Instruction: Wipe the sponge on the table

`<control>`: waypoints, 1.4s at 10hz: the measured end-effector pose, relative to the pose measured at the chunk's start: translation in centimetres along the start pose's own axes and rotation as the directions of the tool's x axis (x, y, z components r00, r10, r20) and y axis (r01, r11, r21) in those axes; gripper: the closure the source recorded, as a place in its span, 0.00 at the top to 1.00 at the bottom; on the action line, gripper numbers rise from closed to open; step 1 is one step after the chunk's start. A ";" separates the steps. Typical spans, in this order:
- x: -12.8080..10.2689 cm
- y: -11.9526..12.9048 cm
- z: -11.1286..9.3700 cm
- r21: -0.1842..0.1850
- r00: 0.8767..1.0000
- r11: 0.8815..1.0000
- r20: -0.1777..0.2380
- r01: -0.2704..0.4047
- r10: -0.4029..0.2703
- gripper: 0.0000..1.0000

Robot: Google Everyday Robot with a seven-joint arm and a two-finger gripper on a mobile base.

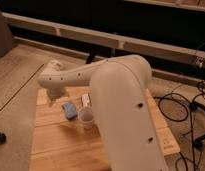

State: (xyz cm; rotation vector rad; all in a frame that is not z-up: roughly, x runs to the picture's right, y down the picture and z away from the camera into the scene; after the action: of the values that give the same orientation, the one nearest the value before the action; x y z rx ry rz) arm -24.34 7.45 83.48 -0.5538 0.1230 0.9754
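The sponge [69, 110] lies flat on the table [56, 150], toward the far left part of it. It is a small blue-grey pad.

The biggest thing here is the floor [16, 75]. It is grey-brown and goes all around the table. At the back there is a dark wall with a long pale rail [96, 37] running across it.

Next comes my arm [121, 110]. It is fat and white and fills the middle of the view. It bends and reaches out to the left, over the far end of the table.

The table is made of long pale wooden planks. My arm hides much of its right side.

On the floor to the right, some black cables [176, 107] lie in loops.

Three small things sit close together on the table. A clear cup [87, 117] stands upright, just right of the sponge and a bit nearer to the camera. A small white box [86, 99] lies just behind the cup. The sponge is left of both. I cannot tell if it touches the cup.

My pincer [51, 100] is at the end of my arm. It points down over the far left part of the table, just left of the sponge. Its fingers are spread apart and it holds nothing. There is a small gap between it and the sponge.
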 end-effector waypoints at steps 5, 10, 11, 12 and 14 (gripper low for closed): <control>0.6 -1.7 3.0 0.047 0.996 0.999 -0.088 -0.002 0.007 0.65; 1.2 -1.9 3.5 0.059 0.993 0.998 -0.113 -0.027 0.033 0.65; 1.3 -2.3 3.5 0.070 0.993 0.997 -0.116 -0.031 0.039 0.65; 1.3 -3.0 3.8 0.092 0.991 0.995 -0.124 -0.040 0.051 0.65; 0.9 -4.8 5.0 0.139 0.987 0.988 -0.139 -0.061 0.080 0.65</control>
State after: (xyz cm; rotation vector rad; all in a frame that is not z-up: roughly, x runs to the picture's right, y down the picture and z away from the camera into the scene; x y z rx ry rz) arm -20.62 8.56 89.35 -0.4979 0.3371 0.9880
